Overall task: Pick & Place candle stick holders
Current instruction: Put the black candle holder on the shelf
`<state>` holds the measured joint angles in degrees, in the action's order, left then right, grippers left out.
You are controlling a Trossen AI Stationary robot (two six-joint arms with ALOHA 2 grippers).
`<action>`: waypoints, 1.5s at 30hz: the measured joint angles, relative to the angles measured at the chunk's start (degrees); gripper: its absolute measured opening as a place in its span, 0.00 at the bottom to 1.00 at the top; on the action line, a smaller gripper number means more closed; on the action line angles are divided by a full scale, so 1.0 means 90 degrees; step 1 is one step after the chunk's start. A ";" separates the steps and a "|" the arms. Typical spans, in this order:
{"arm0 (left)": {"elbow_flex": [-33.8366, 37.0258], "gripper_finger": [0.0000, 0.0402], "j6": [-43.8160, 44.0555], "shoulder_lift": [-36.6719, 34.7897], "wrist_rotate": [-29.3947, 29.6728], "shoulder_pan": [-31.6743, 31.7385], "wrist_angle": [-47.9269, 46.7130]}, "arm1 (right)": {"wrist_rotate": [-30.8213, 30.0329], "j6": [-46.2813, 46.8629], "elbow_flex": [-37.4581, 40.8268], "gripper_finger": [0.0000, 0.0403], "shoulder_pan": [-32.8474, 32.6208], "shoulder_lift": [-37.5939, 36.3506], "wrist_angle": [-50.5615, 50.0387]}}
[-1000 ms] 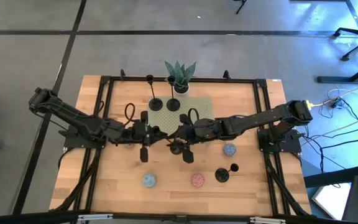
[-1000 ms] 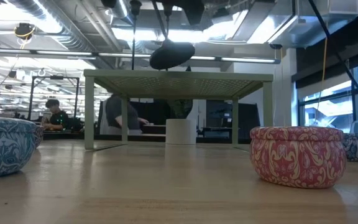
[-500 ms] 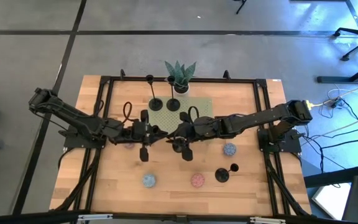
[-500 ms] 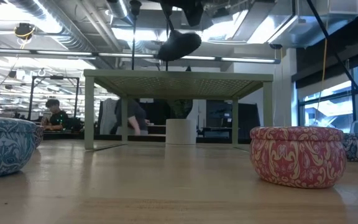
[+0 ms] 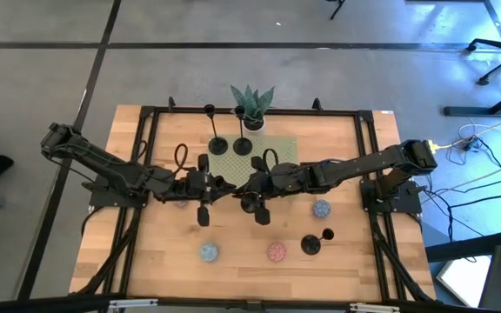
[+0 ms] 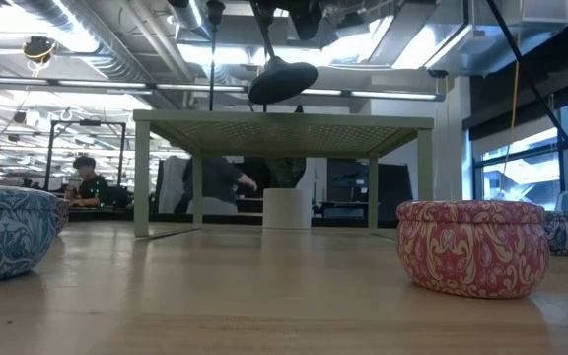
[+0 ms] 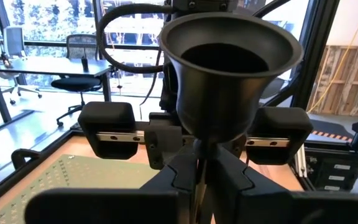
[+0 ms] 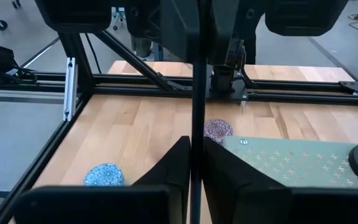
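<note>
One black candle stick holder is lifted over the table's middle; its round base [image 6: 282,79] shows tilted in the low view and its cup [image 7: 229,68] fills the left wrist view. My left gripper [image 5: 222,185] and my right gripper [image 5: 244,187] meet there, both shut on its stem. Two more holders [image 5: 218,143] [image 5: 242,143] stand by their bases on the green perforated stand [image 5: 272,148]. Another holder [image 5: 311,244] stands on the wood at the near right. My left gripper pinches the thin stem just below the cup [image 7: 199,163] between its two fingers. The fingers come level from the table's left and lie across the stem. The holder is lifted clear, tilted, cup up. My right gripper pinches the same stem [image 8: 196,146] between its two fingers, coming level from the table's right, across the stem. The stem runs on past the fingers toward my left gripper. The base hangs clear above the stand.
A potted plant [image 5: 252,109] stands behind the green stand. Patterned tins lie on the wood: blue [image 5: 209,252], red [image 5: 276,252], blue [image 5: 321,209] and one [image 5: 179,202] by my left arm. A black frame [image 5: 150,113] rims the table. People show in the room behind.
The held holder's base has swung a little toward the table's right and slightly up, still tilted. My left gripper has stayed shut on the stem and my right gripper has just closed on it, close together. A person has shifted a little behind the table.
</note>
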<state>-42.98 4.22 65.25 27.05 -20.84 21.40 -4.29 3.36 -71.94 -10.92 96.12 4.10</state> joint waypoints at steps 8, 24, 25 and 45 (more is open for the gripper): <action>0.0000 0.06 0.0005 0.0000 0.0005 0.0000 0.0005 | -0.0002 -0.0120 0.0000 0.10 0.0000 0.0000 0.0002; 0.0000 0.07 -0.0172 -0.0005 0.0007 0.0000 -0.0047 | -0.0016 -0.0588 0.0005 0.10 0.0001 0.0000 0.0036; 0.0000 0.07 -0.0174 -0.0005 0.0007 0.0000 -0.0048 | -0.0017 -0.0588 0.0005 0.10 0.0002 0.0000 0.0036; 0.0000 0.30 -0.0224 -0.0005 -0.0137 0.0000 -0.0123 | -0.0015 -0.0570 0.0005 0.10 0.0000 0.0000 0.0156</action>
<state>-42.98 2.20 65.21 25.82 -20.84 20.29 -4.43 -1.78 -71.90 -10.92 96.12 5.50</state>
